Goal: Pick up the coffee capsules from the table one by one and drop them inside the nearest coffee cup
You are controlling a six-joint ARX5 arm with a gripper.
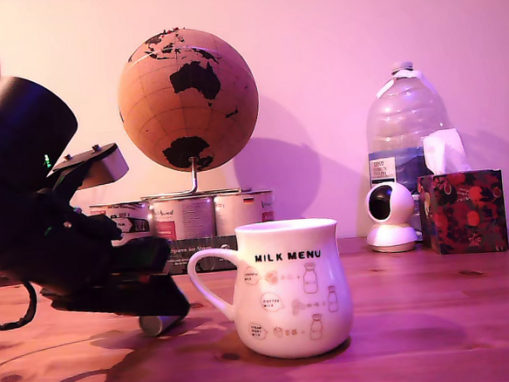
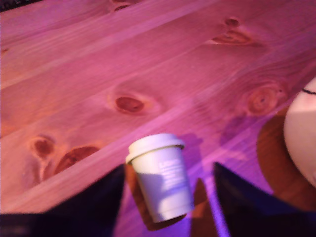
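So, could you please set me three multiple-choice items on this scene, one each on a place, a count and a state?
1. The capsule lies:
A. inside the mug
B. on the table between the claw fingers
C. on the tins

2. Mugs visible:
A. one
B. two
C. three

3. The claw is:
A. shut on the capsule
B. open around the capsule
C. out of view

Answers:
1 B, the wrist view shows it on wood between the fingers.
2 A, the exterior view shows one.
3 B, gaps show on both sides.
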